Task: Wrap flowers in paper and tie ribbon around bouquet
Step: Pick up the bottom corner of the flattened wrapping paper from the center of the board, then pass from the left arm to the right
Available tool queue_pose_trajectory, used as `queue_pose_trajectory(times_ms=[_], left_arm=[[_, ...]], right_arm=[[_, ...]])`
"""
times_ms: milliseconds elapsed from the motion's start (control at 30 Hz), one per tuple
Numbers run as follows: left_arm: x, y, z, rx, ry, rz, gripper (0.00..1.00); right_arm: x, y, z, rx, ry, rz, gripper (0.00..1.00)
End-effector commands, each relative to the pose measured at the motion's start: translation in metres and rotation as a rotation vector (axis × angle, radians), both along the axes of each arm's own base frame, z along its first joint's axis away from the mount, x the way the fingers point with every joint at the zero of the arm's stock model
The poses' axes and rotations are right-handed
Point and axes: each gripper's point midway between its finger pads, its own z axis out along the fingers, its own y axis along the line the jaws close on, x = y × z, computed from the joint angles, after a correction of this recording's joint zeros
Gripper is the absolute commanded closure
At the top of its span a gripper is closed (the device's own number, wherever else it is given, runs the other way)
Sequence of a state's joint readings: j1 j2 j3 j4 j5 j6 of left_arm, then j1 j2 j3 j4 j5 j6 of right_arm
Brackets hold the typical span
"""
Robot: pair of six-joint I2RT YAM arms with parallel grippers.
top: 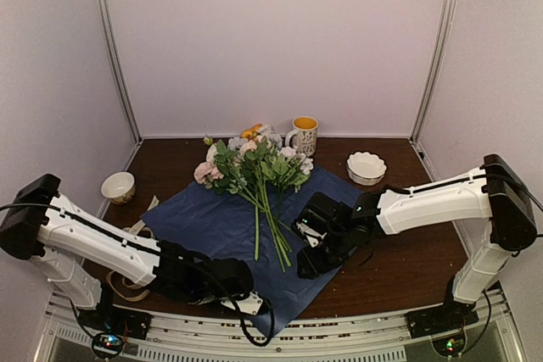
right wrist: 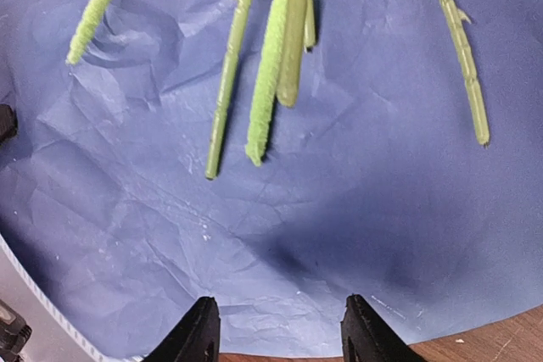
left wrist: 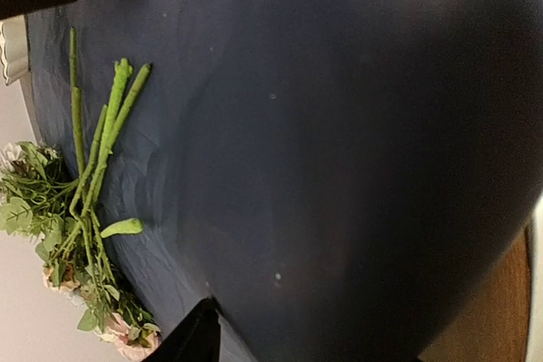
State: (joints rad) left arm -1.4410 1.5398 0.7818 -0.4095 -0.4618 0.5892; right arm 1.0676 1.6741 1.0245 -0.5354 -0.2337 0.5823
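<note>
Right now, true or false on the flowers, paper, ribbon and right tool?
1. The pastel flower bunch lies on the dark blue paper sheet. True.
2. The paper is rolled into a cone. False: it lies spread flat.
3. The right tool grips a green stem. False: its fingers stand apart, with nothing between them.
4. The cream ribbon is tied round the flowers. False: it lies loose by the left arm.
5. A scalloped white bowl stands right of the patterned white mug. True.
</note>
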Motion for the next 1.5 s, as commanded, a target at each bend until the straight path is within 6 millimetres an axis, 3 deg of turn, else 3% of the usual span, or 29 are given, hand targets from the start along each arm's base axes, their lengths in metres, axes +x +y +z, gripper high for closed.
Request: queue_pose_trajectory(times_ms=[0, 133, 367, 533, 800, 900, 967, 1100, 1267, 1467], left_arm=[[0.009, -0.026, 0.018, -0.105, -0.053, 0.012, 0.54], [0.004, -0.033, 0.026, -0.134, -0.02, -0.002, 0.63], [-0.014, -0.04, 0.029, -0.217, 0.132, -0.01, 1.0], [-0.011, -0.04, 0.033, -0.271, 0.37, 0.099, 1.0], [-0.003, -0.037, 0.038, -0.402, 0.594, 0.194, 1.0], [0.009, -0.035, 0.036, -0.458, 0.663, 0.257, 1.0], [0.01, -0.037, 0.037, -0.489, 0.715, 0.259, 1.0], [0.018, -0.036, 0.035, -0.524, 0.795, 0.28, 1.0], [0.027, -0.034, 0.032, -0.542, 0.861, 0.314, 1.0], [0.028, -0.028, 0.022, -0.517, 0.888, 0.357, 1.0]], right_arm=[[-0.006, -0.002, -0.005, 0.003, 0.012, 0.017, 0.49], [-0.006, -0.001, 0.0, 0.022, 0.008, 0.007, 0.49], [-0.015, 0.01, 0.026, 0.16, 0.054, 0.086, 0.49], [0.011, 0.011, 0.064, 0.332, 0.049, 0.042, 0.49], [0.045, -0.014, 0.126, 0.246, -0.283, 0.18, 0.48], [0.047, -0.023, 0.136, 0.236, -0.351, 0.203, 0.46], [0.044, -0.026, 0.137, 0.252, -0.38, 0.231, 0.43], [0.018, -0.021, 0.14, 0.339, -0.515, 0.434, 0.37], [-0.021, -0.024, 0.116, 0.371, -0.709, 0.728, 0.3], [-0.006, -0.019, 0.093, 0.317, -0.709, 0.673, 0.25]])
